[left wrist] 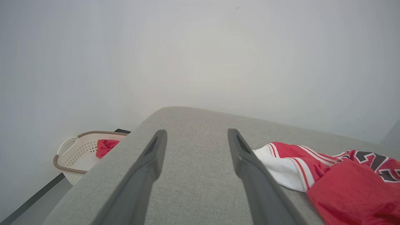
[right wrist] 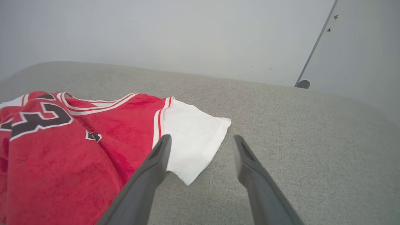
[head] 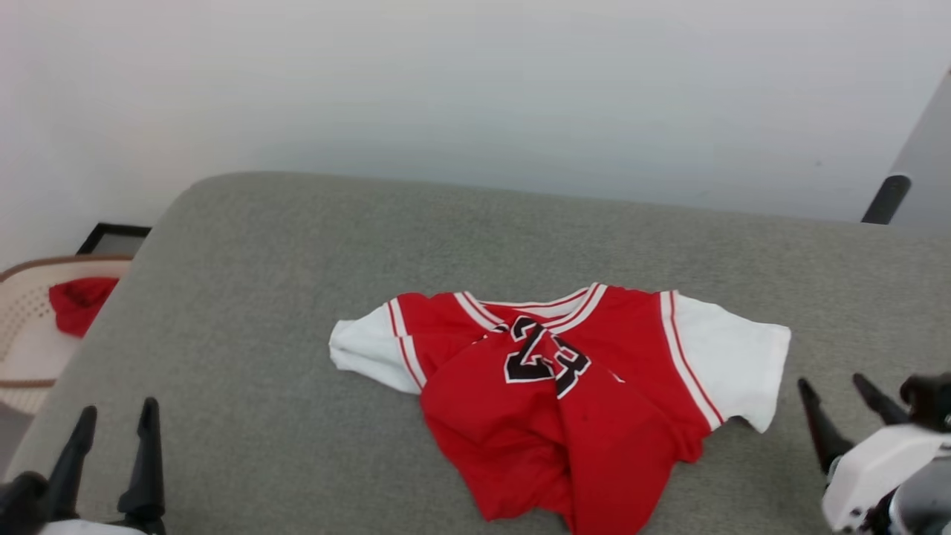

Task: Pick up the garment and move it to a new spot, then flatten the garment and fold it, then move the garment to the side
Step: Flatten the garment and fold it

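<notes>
The garment [head: 565,394], a red jersey tee with white sleeves and a black number, lies crumpled in the middle of the grey cushioned surface [head: 297,245]. My left gripper [head: 119,420] stands open at the lower left, well clear of the tee. Its wrist view has the garment [left wrist: 337,175] off to the right of the open left gripper [left wrist: 197,134]. My right gripper [head: 832,388] is open at the lower right, close to the white sleeve. In its own view the right gripper [right wrist: 201,139] hovers over the sleeve's edge of the garment [right wrist: 78,140], holding nothing.
A pale laundry basket [head: 26,312] with a small red cloth [head: 78,301] sits on the floor left of the surface, also the basket [left wrist: 78,153] in the left wrist view. A white wall rises behind. A dark post [head: 885,198] stands at the far right.
</notes>
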